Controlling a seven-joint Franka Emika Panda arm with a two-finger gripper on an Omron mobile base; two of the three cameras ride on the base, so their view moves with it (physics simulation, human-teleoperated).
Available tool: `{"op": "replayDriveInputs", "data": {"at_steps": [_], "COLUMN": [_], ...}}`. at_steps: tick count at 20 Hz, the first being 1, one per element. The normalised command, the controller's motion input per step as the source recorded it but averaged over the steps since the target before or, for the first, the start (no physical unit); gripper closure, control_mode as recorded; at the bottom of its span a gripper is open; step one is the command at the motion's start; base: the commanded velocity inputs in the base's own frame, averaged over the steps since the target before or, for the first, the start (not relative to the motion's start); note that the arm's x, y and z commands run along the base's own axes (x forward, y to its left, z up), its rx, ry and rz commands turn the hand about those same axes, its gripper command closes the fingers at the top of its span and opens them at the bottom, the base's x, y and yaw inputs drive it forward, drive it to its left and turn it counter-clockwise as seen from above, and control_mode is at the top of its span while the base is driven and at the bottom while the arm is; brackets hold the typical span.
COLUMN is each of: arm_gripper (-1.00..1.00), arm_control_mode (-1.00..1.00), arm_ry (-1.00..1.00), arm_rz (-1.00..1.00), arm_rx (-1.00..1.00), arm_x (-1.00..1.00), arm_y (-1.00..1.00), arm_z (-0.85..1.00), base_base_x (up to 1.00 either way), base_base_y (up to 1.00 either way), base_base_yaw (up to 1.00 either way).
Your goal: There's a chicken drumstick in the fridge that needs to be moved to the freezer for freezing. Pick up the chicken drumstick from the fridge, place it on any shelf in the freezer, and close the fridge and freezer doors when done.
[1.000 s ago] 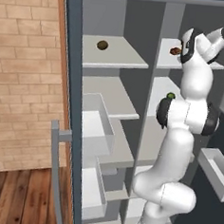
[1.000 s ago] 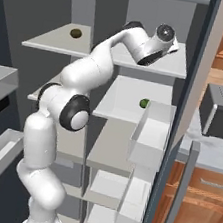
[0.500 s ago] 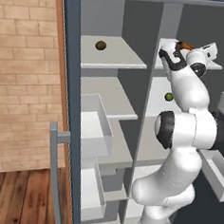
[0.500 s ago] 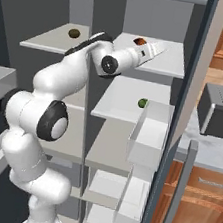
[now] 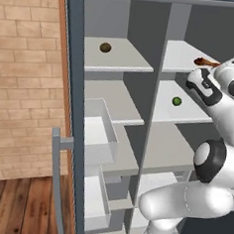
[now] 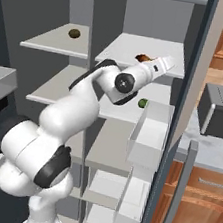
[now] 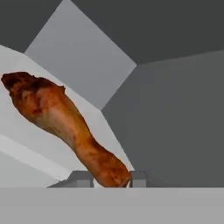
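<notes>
The chicken drumstick [image 7: 65, 127] is held above the fridge's top right shelf [image 6: 143, 45], orange-brown, with its bulbous end pointing away from the hand. My gripper [image 7: 112, 178] is shut on its near end, one dark fingertip [image 7: 83, 178] pressed to each side. From the left base view the drumstick [image 5: 205, 61] pokes out just beyond the gripper [image 5: 213, 65] at the shelf's front edge. The right base view has the drumstick [image 6: 145, 58] and gripper [image 6: 151, 62] above the same shelf. The freezer's top shelf [image 5: 123, 62] is on the left. Both doors stand open.
A dark brown lump [image 5: 105, 47] sits on the freezer's top shelf. A small green ball [image 5: 177, 101] rests on the fridge shelf below the drumstick. The freezer door [image 5: 70, 110] with white bins [image 5: 100, 132] stands at the left, the fridge door's bins [image 6: 150, 134] at the right.
The arm has swung round and the elbow has dropped. The hand has lifted the drumstick off the top fridge shelf and drawn it a little nearer the shelf's front.
</notes>
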Motion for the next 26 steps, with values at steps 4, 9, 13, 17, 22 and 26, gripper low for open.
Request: {"op": "replayDriveInputs", "data": {"at_steps": [4,9,13,17,22,26], "arm_gripper": [1.00,1.00,1.00,1.00,1.00,1.00], "arm_control_mode": [-1.00,-1.00,-1.00,-1.00,-1.00,-1.00], "arm_ry": [0.46,0.39,0.35,0.27,0.01,-0.01], "arm_rz": [0.13,0.11,0.11,0.12,0.07,0.03], "arm_rx": [0.00,-0.01,0.02,0.02,0.12,0.16], "arm_x": [-1.00,-1.00,-1.00,-1.00,-1.00,-0.98], "arm_y": [0.00,0.08,0.17,0.13,0.36,0.75], "arm_z": [0.71,0.91,0.87,0.37,-0.13,-0.32], "base_base_x": [0.00,0.00,0.00,0.00,0.00,0.00], "base_base_y": [0.00,0.00,0.00,0.00,0.00,0.00], "base_base_yaw": [0.00,0.00,0.00,0.00,0.00,0.00]}}
